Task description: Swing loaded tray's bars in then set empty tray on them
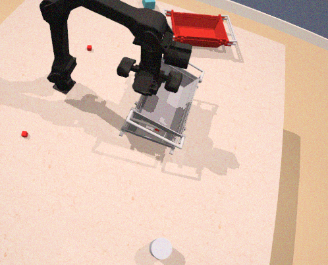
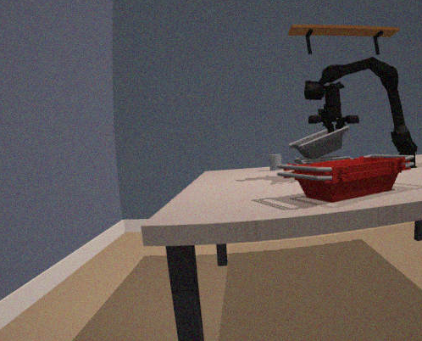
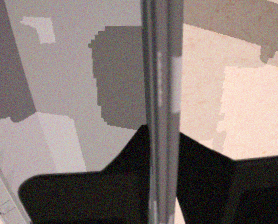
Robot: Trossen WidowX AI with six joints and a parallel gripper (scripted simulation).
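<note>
My gripper [image 1: 152, 91] [image 2: 331, 130] [image 3: 153, 130] is shut on the long rim of the empty grey tray [image 1: 166, 110] [image 2: 323, 147] [image 3: 75, 65]. That tray hangs tilted in the air, its far rim lower in the exterior view. The loaded grey tray [image 1: 172, 151] stands under it, mostly hidden. A small red block [image 1: 157, 130] shows through the gap at the front end. A pale bar [image 1: 155, 130] crosses there; which tray it belongs to is hard to tell. The positions of the loaded tray's bars are not clear.
A red tray [image 1: 199, 42] [image 2: 348, 184] with bars outside its ends stands at the back right. A cyan cube [image 1: 149, 2] is behind the arm. Two small red cubes [image 1: 89, 47] [image 1: 24, 134] lie to the left. A white cylinder [image 1: 161, 248] [image 2: 274, 162] stands apart.
</note>
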